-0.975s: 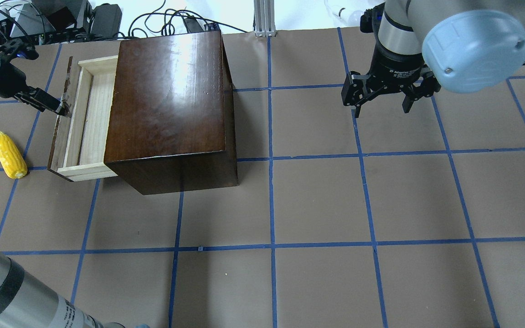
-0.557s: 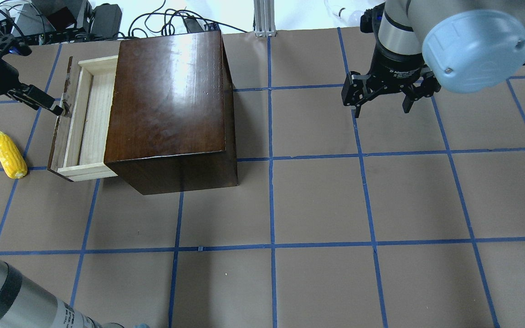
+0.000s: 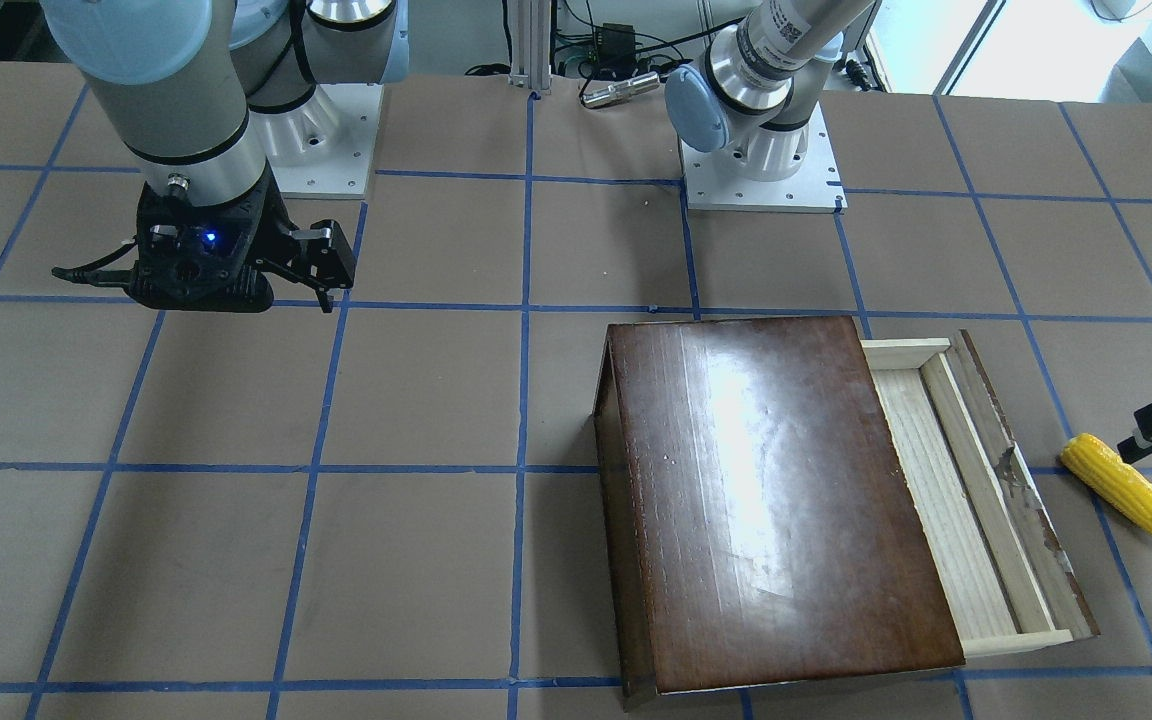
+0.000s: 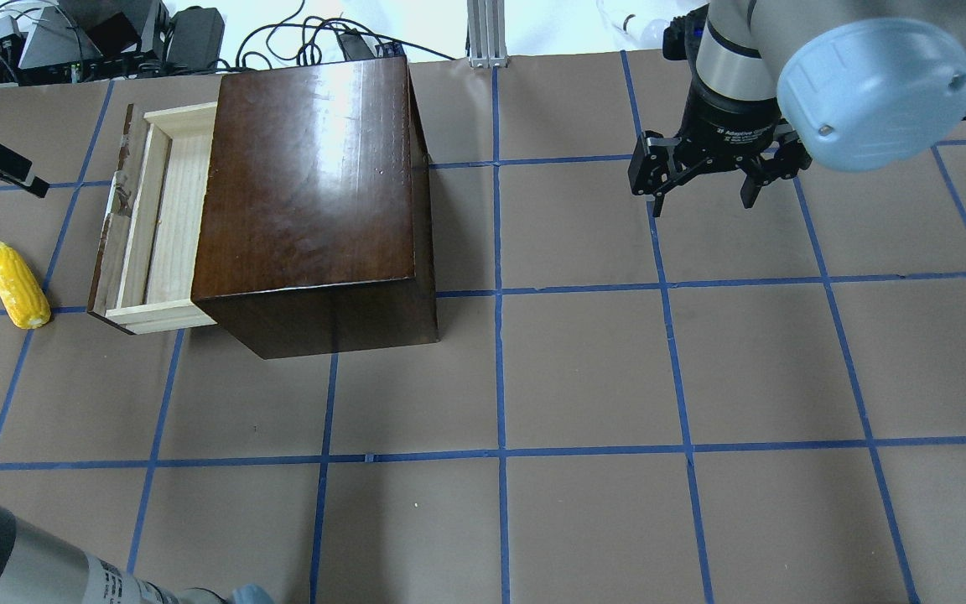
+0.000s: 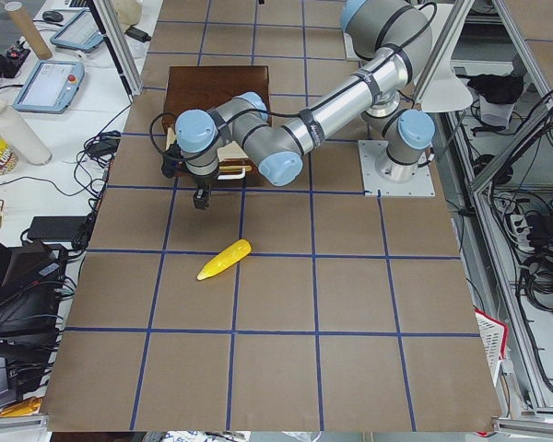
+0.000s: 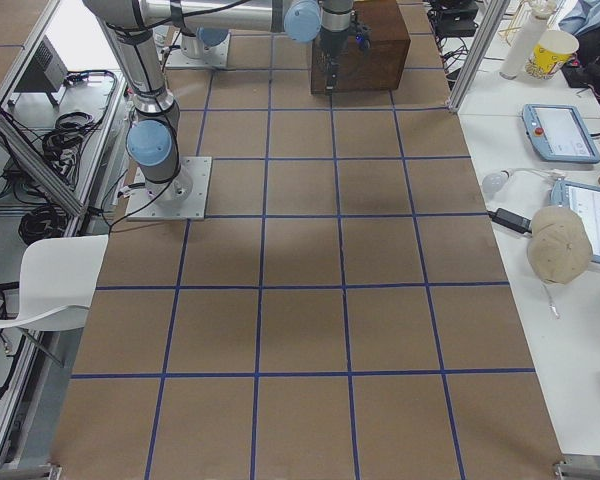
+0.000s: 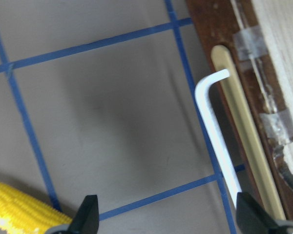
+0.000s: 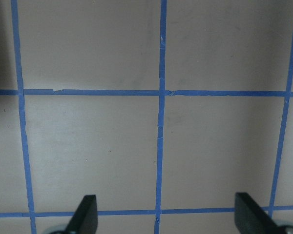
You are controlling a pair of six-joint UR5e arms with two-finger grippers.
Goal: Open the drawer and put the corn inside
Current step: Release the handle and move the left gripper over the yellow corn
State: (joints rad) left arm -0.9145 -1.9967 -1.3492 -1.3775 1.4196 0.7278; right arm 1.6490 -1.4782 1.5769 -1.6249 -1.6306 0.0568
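Observation:
The drawer of pale wood is pulled partway out of the left side of the dark-brown box; it is empty, and its white handle shows on the worn front panel. The yellow corn lies on the table left of the drawer front, and also shows in the front view. My left gripper is open and empty, apart from the handle and beyond the corn; its fingertips stand wide apart. My right gripper is open and empty, far to the right over bare table.
The table is brown with a blue tape grid. Cables and electronics lie past the far edge behind the box. The box stands near the operators' edge in the front view.
My left gripper has let go of the drawer handle and drawn back to the left, away from the drawer. The drawer, the corn and the right arm have stayed put.

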